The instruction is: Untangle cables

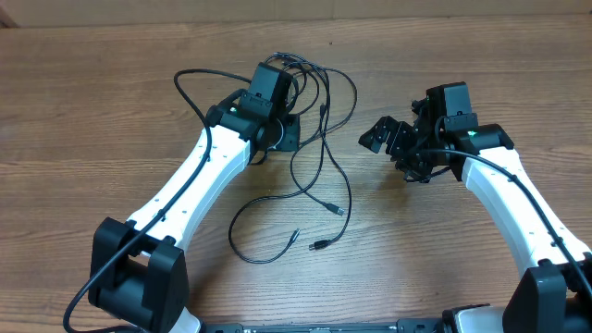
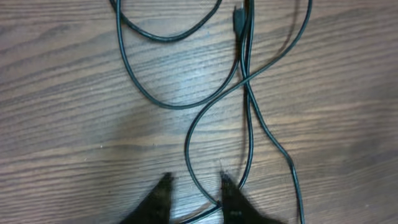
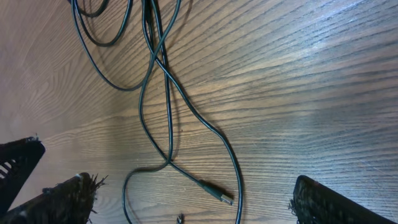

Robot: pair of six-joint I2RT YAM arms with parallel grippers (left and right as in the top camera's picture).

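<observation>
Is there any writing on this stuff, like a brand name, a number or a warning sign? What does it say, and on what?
No readable text in any view.
Left arm and right arm: plain white and black casings, no lettering visible.
Cables and the plug: any markings are too small to make out.
Table: bare wood grain only.

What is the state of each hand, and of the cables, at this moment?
left hand: slightly open, nothing between its fingers.
right hand: wide open, empty.
cables: lying on the table, strands crossed over one another, not untangled.
plug: free, lying on the table.
</observation>
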